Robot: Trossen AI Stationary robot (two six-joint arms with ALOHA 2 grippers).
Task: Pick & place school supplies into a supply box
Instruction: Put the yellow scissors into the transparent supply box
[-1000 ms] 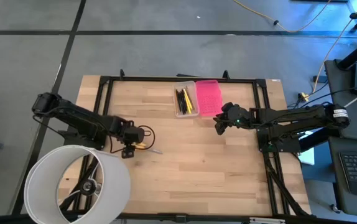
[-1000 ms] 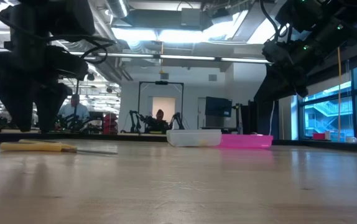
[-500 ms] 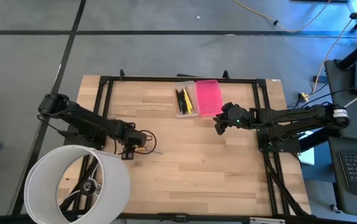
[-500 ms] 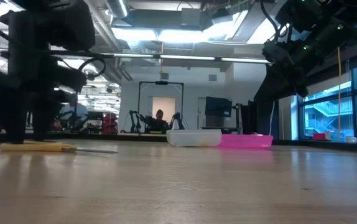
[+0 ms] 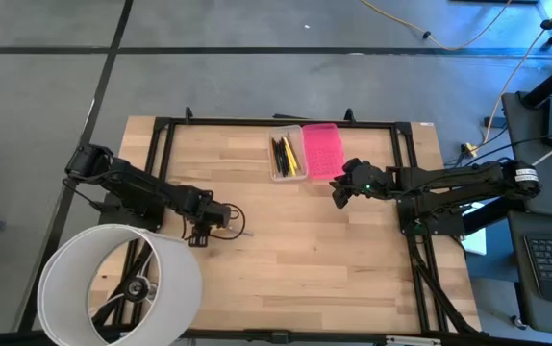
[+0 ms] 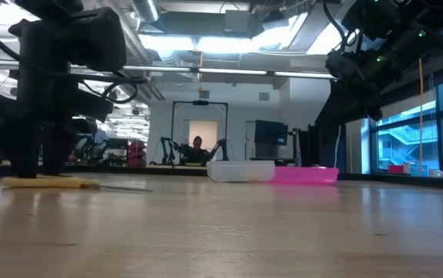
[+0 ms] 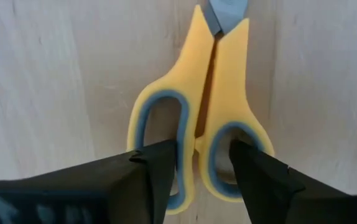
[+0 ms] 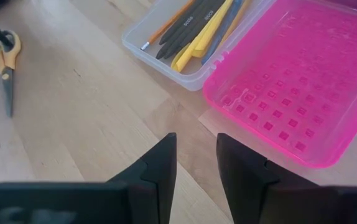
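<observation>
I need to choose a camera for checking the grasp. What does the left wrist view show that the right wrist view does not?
Left wrist only: a close view of the left claw open, one finger in each yellow handle loop of the scissors on the table.
Right wrist only: the clear box holding pens and markers, its pink lid open beside it, and the right claw open above bare wood.
Both: the scissors and the left claw's fingers, far off in the right wrist view.
</observation>
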